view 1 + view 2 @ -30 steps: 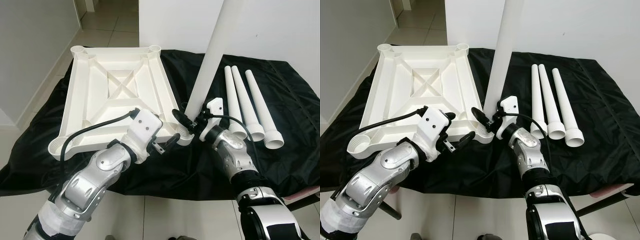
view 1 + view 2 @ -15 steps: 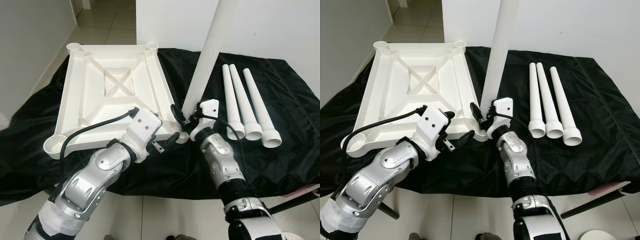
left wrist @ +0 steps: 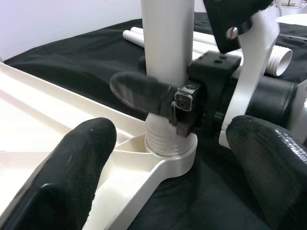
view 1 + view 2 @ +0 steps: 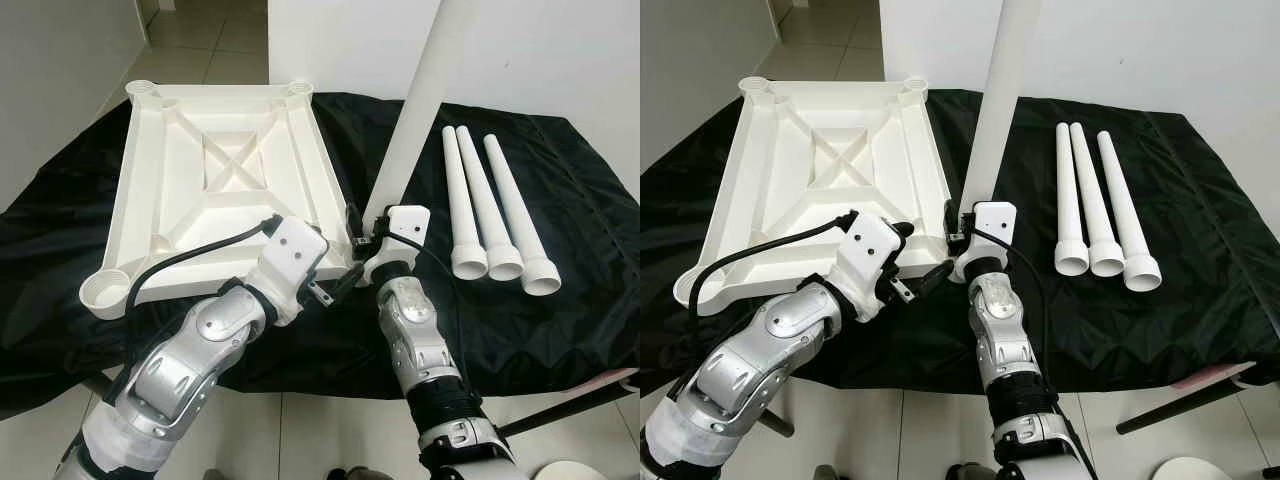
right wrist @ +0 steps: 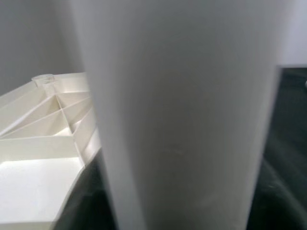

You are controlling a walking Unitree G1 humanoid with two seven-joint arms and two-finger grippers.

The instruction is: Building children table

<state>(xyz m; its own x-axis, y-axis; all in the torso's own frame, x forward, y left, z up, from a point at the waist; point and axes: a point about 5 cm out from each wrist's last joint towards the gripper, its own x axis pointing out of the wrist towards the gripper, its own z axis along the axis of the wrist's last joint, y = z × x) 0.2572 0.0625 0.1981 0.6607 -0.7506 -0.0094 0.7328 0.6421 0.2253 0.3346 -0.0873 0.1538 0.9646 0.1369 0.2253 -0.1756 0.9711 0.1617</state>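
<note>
Left wrist view: right gripper (image 3: 165,98) clenched on upright white leg (image 3: 168,43), threaded into tabletop (image 4: 220,190) corner at 5 o'clock; left gripper (image 3: 172,163) released.

Even, bright indoor light; head views sharp. Left wrist view: near fingers (image 3: 81,177) blurred. Right wrist view soft, dim.

White walls (image 4: 60,70), tiled floor (image 4: 215,40), black cloth (image 4: 590,230).

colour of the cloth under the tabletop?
Black, plain, no pattern. The cloth under the upturned white tabletop shows best in the left eye view.
</note>
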